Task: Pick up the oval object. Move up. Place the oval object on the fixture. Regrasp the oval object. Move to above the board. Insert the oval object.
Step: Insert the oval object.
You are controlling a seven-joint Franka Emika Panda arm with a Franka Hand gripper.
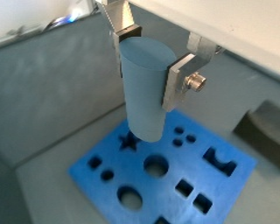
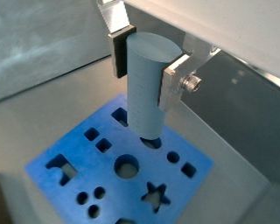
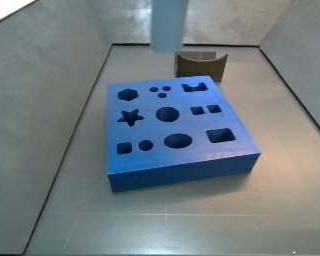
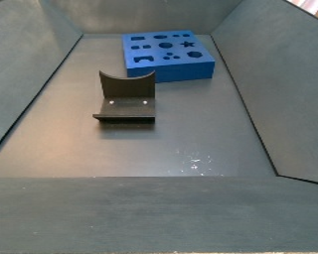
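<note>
Gripper (image 1: 152, 59) clamping the oval object (image 1: 143, 87) above the board (image 3: 176, 125).

We judge pickup and regrasp done: the fixture (image 4: 124, 97) stands empty, only insertion remains.

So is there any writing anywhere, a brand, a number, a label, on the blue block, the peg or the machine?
None can be read in any view.
The board carries only shaped holes, no lettering.
The oval object, held in the pincer above the board, is plain.
The fixture is bare and dark, with no label.
</note>
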